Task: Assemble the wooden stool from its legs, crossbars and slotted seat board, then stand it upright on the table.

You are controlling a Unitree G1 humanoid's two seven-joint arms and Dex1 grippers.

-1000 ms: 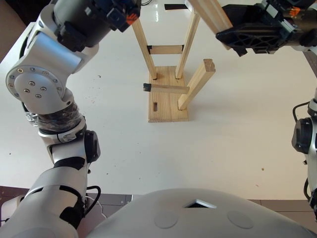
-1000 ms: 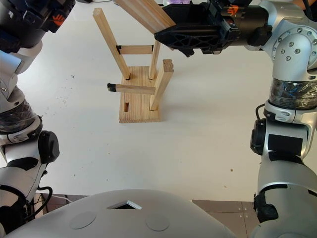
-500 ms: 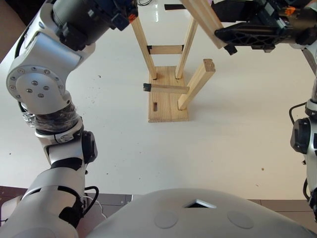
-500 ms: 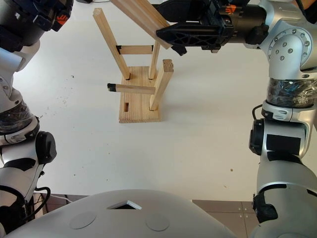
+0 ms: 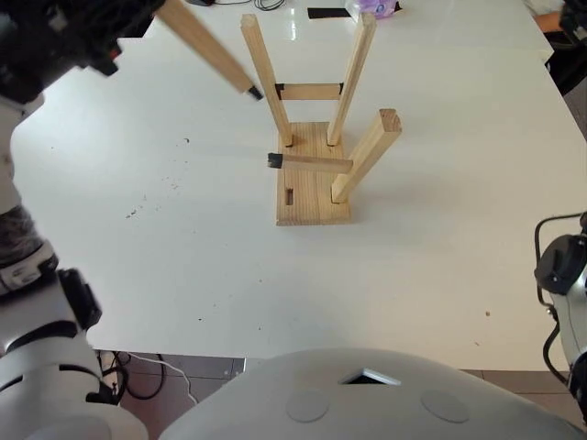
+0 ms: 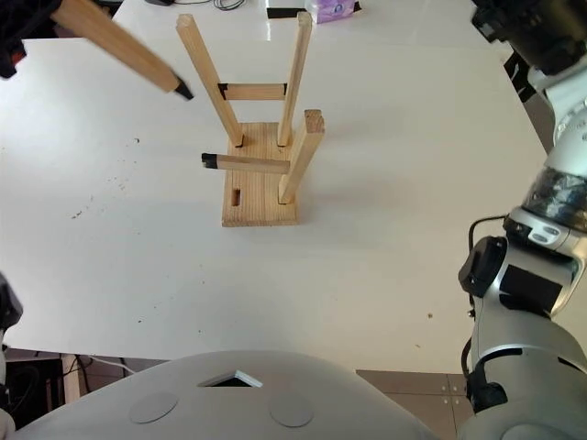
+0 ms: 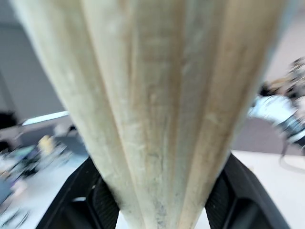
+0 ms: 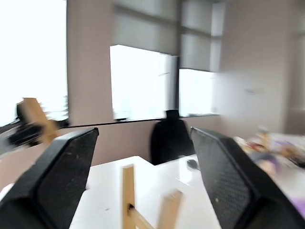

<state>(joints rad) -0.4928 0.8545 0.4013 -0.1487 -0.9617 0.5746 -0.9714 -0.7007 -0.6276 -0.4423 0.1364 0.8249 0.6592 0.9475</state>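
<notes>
Left gripper (image 7: 159, 210) is pinched on the loose leg (image 5: 209, 48); in the left wrist view the black fingers (image 7: 102, 202) press its two sides. The leg hangs over the far-left part of the desk (image 5: 440, 229). Its long axis runs slantwise, from the gripper down and toward my right. Its dark-tipped end (image 5: 254, 91) points at the stool and sits just beside the upper part of the far-left leg (image 5: 273, 105); I cannot tell whether they touch.

The seat board (image 5: 312, 179) lies flat with its underside up. Two far legs stand in it, joined by a crossbar (image 5: 308, 92). The near-right leg (image 5: 367, 156) leans, top outward, and carries a second crossbar (image 5: 312, 163) whose dark free end points to my left, above the board.

The empty slot (image 5: 288, 196) is at the near-left corner. From the leg's tip it lies lower, closer to me and slightly right. I judge the leg has to swing from slanted to nearly upright, tip down, and meet both the slot and that free crossbar end.

The left arm is the nearer one. Right gripper (image 8: 143, 143) is spread with nothing between its fingers, and the right arm (image 6: 523, 27) is high at the far right, well apart from the stool.
</notes>
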